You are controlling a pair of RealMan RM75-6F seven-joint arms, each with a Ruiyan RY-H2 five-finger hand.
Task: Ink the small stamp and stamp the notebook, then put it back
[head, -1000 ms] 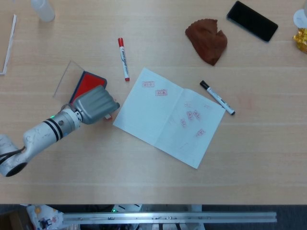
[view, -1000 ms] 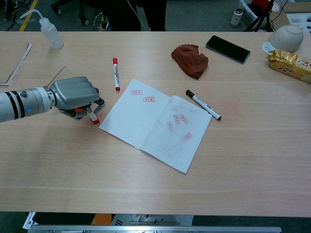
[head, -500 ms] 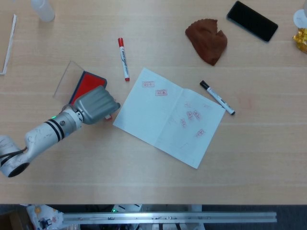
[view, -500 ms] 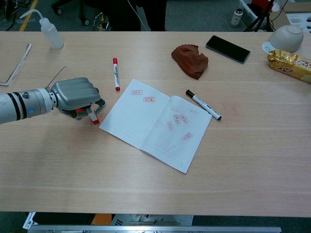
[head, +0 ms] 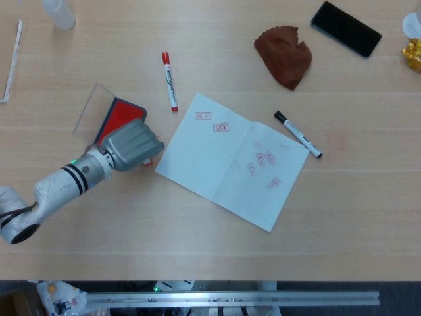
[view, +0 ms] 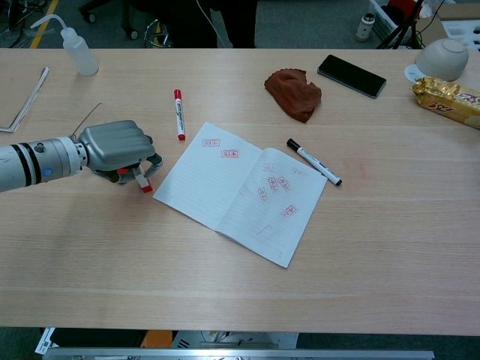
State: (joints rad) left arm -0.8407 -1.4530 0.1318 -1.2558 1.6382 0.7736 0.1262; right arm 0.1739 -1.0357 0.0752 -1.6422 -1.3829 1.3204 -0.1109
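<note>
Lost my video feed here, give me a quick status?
Left hand holds small stamp just off the ink pad. Right hand not in view. Notebook open beside it, already stamped; nothing in between.

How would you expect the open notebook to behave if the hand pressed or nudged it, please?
The notebook looks thin, its pages lying flat on the table, so it is probably light and floppy. Nothing weighs it down, so a nudge from the left hand would likely slide it on the smooth wood. Lifted by one corner, it would probably sag.
</note>
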